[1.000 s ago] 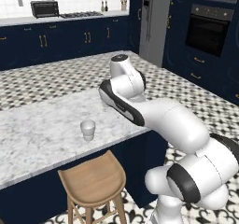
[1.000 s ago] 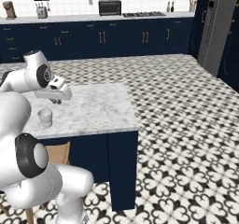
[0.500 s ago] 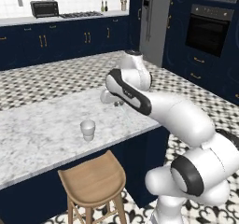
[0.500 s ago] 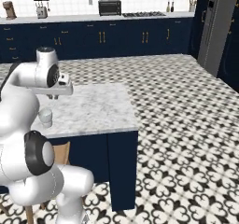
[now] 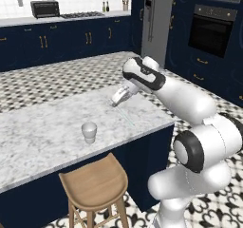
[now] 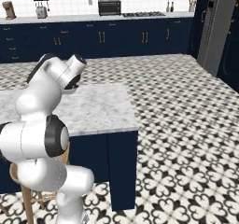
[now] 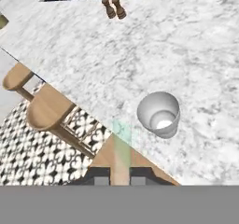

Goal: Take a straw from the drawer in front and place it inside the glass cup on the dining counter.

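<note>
The straw (image 5: 127,118) is a thin pale stick slanting down over the counter's right part, with my gripper (image 5: 116,101) shut on its upper end. In the hand view the straw (image 7: 121,146) runs up from between my fingertips (image 7: 97,178), and its tip ends just left of the glass cup (image 7: 158,114). The glass cup (image 5: 88,132) stands upright and empty near the front edge of the dining counter (image 5: 42,127), left of and below the gripper. The drawer is out of view.
A round wooden stool (image 5: 95,184) stands under the counter's front edge, with a second stool (image 7: 16,78) further along. Two small dark shakers (image 7: 113,7) stand at the counter's far side. The counter's right end (image 6: 126,120) drops to patterned floor.
The arm's upper links have swung to the right and the hand has turned. The gripper, still holding the straw, has shifted slightly right above the counter. The cup has not moved.
</note>
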{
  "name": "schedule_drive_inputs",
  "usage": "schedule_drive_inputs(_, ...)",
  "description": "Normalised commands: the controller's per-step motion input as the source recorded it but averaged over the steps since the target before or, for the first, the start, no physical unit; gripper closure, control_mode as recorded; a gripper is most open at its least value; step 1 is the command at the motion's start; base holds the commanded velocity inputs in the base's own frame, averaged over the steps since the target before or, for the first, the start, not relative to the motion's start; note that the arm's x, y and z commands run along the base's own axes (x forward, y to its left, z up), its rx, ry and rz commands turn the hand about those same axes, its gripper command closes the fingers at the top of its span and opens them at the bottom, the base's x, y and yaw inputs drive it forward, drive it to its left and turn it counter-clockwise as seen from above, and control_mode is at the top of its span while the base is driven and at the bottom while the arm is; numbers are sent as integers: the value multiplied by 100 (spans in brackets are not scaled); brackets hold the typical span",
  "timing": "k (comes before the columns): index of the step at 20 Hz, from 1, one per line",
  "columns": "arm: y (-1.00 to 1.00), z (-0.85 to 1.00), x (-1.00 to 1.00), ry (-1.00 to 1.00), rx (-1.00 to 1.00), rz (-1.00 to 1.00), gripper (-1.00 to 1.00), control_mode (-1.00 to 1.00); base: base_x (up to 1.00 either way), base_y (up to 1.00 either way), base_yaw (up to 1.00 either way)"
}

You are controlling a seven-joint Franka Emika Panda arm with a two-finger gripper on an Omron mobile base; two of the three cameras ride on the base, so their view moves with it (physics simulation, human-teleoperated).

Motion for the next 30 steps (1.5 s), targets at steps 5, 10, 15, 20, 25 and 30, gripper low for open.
schedule_drive_inputs(5,79,0,-2,-6,30,55,100,-100,0,0,0)
schedule_drive_inputs(10,35,11,-1,-23,37,43,100,-100,0,0,0)
schedule_drive_inputs(15,31,0,0,-21,38,34,100,-100,0,0,0)
schedule_drive_inputs(20,31,0,13,-12,28,12,100,-100,0,0,0)
schedule_drive_inputs(25,7,-3,25,-3,13,1,100,-100,0,0,0)
schedule_drive_inputs(30,6,-13,34,0,2,0,100,-100,0,0,0)
